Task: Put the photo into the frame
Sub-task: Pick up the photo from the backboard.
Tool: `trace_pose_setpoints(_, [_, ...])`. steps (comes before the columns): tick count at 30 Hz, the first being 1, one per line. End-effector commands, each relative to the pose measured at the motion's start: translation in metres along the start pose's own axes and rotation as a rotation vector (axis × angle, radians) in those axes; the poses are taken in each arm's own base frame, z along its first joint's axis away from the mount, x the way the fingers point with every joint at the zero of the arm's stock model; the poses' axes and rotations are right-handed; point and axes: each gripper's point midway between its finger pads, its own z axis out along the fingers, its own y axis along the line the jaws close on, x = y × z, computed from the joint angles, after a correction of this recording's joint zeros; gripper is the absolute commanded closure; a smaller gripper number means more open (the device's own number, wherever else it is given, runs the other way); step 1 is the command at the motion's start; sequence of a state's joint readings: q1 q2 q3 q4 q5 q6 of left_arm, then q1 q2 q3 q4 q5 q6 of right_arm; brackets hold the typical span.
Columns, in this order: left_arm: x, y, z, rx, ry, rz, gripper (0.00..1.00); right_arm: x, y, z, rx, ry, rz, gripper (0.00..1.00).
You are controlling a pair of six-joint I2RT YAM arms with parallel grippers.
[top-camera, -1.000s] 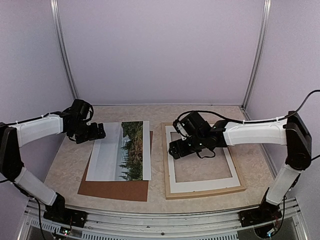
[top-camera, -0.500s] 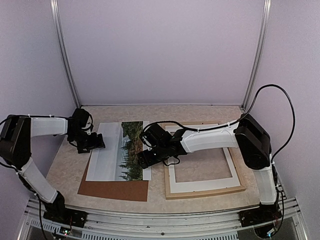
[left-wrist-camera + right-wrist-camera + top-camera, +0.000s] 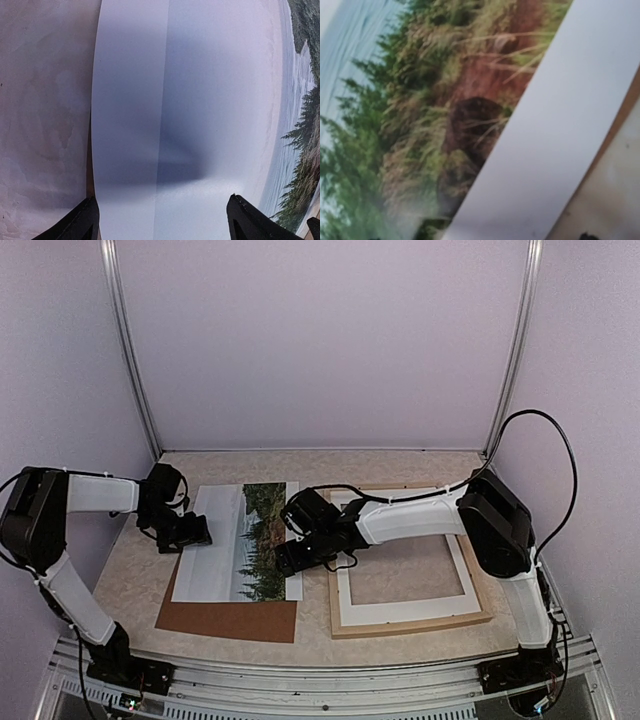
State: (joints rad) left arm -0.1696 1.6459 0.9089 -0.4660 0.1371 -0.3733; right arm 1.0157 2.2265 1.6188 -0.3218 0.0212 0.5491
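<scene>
One photo [image 3: 240,540], one frame [image 3: 400,618], one brown board [image 3: 225,621] on the table [image 3: 140,580].

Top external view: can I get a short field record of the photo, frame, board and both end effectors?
photo: flat on the brown board, left of the frame, not yet in it
frame: flat, white mat inside, opening unfilled
left end effector: open, at the photo's left white border
right end effector: open, low over the photo's right edge, nothing seen held
</scene>
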Motion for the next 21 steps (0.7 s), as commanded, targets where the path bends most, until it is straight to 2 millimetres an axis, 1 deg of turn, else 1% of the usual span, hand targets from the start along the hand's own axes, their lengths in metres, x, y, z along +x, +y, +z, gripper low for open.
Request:
trace_pose_setpoints(1, [0.003,-0.001,0.007,0.009,0.017,0.019,0.13,0.006,-0.012,0.014,0.007,0.029,0.041,0.15])
trace_pose_setpoints(4, [0.006,0.0,0.009,0.005,0.027,0.017,0.13,0.009,-0.011,0.016,-0.016,0.039,0.052,0.15])
trace_pose_setpoints(8, [0.011,-0.004,0.009,0.018,0.033,0.022,0.16,0.011,-0.008,0.018,-0.047,0.044,0.067,0.16])
trace_pose_setpoints(14, [0.02,-0.024,0.01,0.076,0.049,0.031,0.19,0.011,-0.001,0.016,-0.092,0.035,0.101,0.2])
trace_pose_setpoints(18, [0.022,-0.03,0.008,0.103,0.043,0.032,0.2,0.013,-0.003,0.015,-0.09,0.032,0.12,0.23])
trace_pose_setpoints(21, [0.021,-0.034,0.003,0.124,0.032,0.027,0.2,0.012,-0.009,0.011,-0.065,0.02,0.13,0.23])
